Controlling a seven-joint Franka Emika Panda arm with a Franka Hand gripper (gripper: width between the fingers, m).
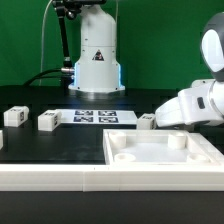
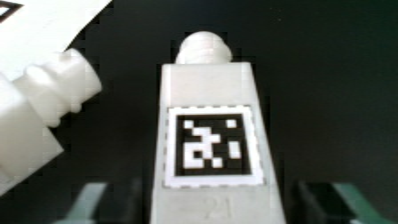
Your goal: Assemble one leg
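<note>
Evidently the leg point(image 2: 212, 140) lay on the desk point(image 2: 329, 90) between the claw's point(image 2: 228, 200) parted jaws, ungripped. We judged it light, rigid, smooth: grip flat sides mid-body, clear of the threaded tip point(image 2: 206, 45).

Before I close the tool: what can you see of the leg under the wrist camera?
The leg is a small white block, plastic by its look, with a rounded peg at one end and a black-and-white square tag on its upper face. It lies on the dark table inside the tool, which looks open, a gap showing on both sides. Another white part lies close by, not touching.
</note>
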